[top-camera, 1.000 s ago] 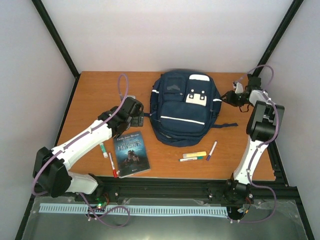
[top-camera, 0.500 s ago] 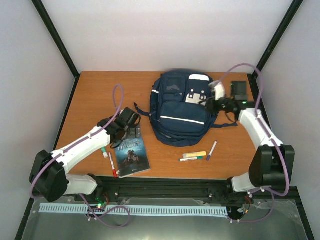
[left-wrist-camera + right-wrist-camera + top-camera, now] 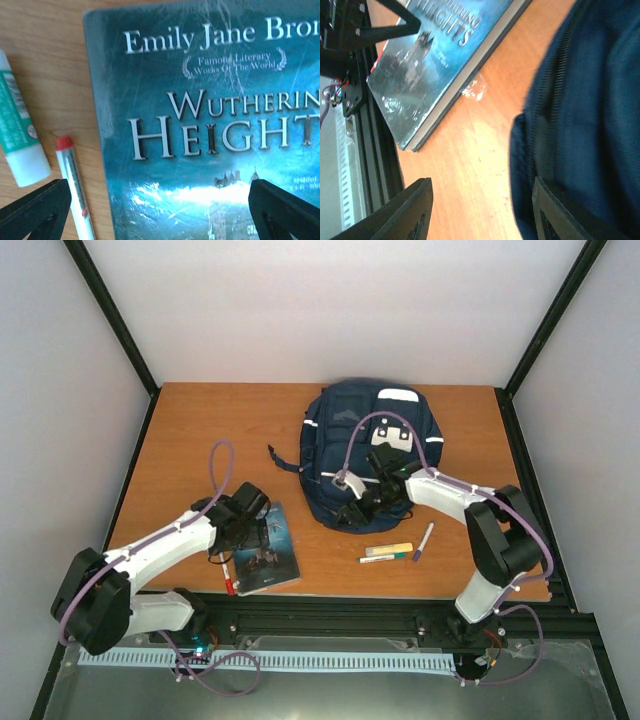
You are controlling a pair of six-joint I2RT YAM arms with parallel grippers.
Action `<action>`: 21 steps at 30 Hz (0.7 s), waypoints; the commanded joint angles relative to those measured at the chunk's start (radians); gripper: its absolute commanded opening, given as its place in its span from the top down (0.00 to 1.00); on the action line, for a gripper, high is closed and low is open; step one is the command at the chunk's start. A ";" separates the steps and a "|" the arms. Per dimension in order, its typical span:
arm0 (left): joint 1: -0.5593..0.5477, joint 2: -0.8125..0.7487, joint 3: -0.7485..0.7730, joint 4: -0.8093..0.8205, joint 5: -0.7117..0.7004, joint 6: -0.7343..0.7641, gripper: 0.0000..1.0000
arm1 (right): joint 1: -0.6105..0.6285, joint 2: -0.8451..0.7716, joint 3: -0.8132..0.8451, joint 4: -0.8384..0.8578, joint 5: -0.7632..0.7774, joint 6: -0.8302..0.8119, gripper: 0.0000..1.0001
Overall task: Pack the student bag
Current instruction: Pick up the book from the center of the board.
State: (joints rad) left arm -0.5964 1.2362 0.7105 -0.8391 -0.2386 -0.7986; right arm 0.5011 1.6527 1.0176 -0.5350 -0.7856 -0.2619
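The student bag (image 3: 370,445), navy with white stripes and patches, lies flat at the back centre of the table. My right gripper (image 3: 352,508) hovers low at its near-left corner, open. In the right wrist view bare wood shows between the right gripper's (image 3: 480,212) jaws, and one finger is beside the bag's (image 3: 590,100) edge. A teal "Wuthering Heights" book (image 3: 268,550) lies near the front left. My left gripper (image 3: 258,530) is just above its cover, open wide. Across the book (image 3: 200,125), the left gripper (image 3: 160,212) holds nothing.
A green-and-white glue stick (image 3: 17,130) and a red-capped pen (image 3: 72,187) lie left of the book. A yellow highlighter (image 3: 388,549), a green marker (image 3: 383,558) and a purple pen (image 3: 423,540) lie front right. A bag strap (image 3: 283,460) trails left. A black rail (image 3: 350,615) borders the near edge.
My right arm swung from the bag's far right side across to its near-left corner, and its jaws opened wider. My left gripper moved nearer and lower, over the book.
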 commanded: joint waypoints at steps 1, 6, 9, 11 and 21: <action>0.009 -0.042 -0.027 0.035 0.094 -0.040 0.00 | 0.073 0.049 0.013 -0.002 -0.032 0.001 0.45; 0.009 -0.018 -0.046 0.095 0.164 -0.023 0.00 | 0.088 0.088 0.027 -0.005 -0.027 -0.004 0.46; 0.009 0.009 -0.055 0.130 0.203 -0.032 0.00 | 0.088 0.108 0.029 -0.014 -0.037 -0.006 0.46; 0.009 0.036 -0.055 0.150 0.235 -0.036 0.00 | 0.089 0.121 0.031 -0.019 -0.047 -0.004 0.46; 0.006 0.085 -0.085 0.326 0.375 -0.028 0.00 | 0.097 0.157 0.044 -0.028 -0.057 -0.006 0.46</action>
State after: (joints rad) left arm -0.5907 1.2606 0.6621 -0.7357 -0.0555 -0.8158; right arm 0.5888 1.7897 1.0412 -0.5545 -0.8322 -0.2623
